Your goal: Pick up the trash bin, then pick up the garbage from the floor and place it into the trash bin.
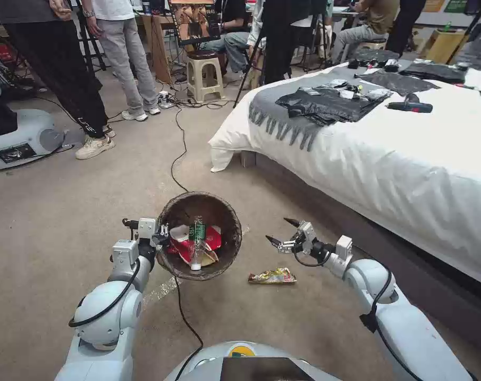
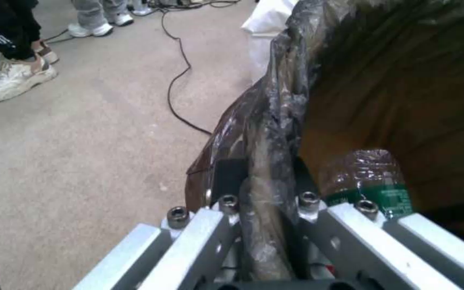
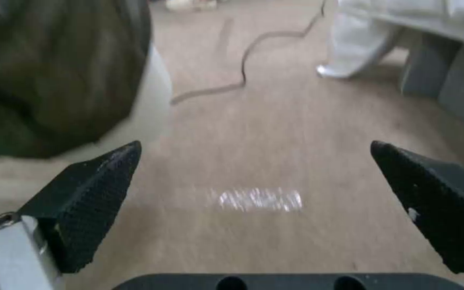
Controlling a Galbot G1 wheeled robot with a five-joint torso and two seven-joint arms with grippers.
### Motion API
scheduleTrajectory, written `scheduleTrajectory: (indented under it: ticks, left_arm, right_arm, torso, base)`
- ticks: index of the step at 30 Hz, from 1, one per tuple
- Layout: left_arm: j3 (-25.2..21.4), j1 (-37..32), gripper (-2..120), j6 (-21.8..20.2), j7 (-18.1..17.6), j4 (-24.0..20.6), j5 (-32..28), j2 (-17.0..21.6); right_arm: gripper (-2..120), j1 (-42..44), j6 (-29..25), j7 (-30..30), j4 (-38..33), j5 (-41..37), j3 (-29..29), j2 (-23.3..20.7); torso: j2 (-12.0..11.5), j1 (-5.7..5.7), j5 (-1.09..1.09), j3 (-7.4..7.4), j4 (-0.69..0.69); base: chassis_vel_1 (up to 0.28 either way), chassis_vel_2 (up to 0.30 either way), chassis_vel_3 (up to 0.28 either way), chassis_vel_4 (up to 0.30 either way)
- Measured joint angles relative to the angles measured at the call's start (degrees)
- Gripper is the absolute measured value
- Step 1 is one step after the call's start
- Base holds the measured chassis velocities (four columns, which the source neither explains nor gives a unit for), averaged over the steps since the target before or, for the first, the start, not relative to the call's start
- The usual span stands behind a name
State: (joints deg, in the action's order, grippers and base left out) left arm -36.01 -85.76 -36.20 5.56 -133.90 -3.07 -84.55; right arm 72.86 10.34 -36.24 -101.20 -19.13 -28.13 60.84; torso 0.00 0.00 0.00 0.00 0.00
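The trash bin, a round bucket lined with a dark brown bag, hangs just above the floor in front of me. My left gripper is shut on its near-left rim; the left wrist view has the bagged rim clamped between the fingers. Inside lie a green-labelled bottle, also seen as bottle, and red-and-white cartons. A yellow snack wrapper lies on the floor right of the bin. My right gripper hovers open above and beyond the wrapper, nothing between its fingers.
A bed with a white cover runs along the right, dark bags laid on it. A long black cable snakes across the carpet toward the bin. People's legs and a stool stand at the back, another robot base at far left.
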Motion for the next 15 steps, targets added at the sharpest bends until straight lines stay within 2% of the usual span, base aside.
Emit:
scheduleTrajectory:
  ticks: [10,15]
  left_arm:
    - [0.04,-0.12,2,0.16,0.03,0.06,0.0,-0.07]
    - [0.01,-0.16,2,0.18,0.05,0.08,0.05,-0.05]
  right_arm:
    - [100,-2.71,-2.82,0.34,10.8,4.24,2.76,0.89]
    - [100,-3.49,-3.43,1.08,13.72,5.06,3.6,1.82]
  torso:
    - [0.0,0.0,0.0,0.0,0.0]
    - [0.0,0.0,0.0,0.0,0.0]
  base:
    - [0.0,0.0,0.0,0.0]
    - [0.0,0.0,0.0,0.0]
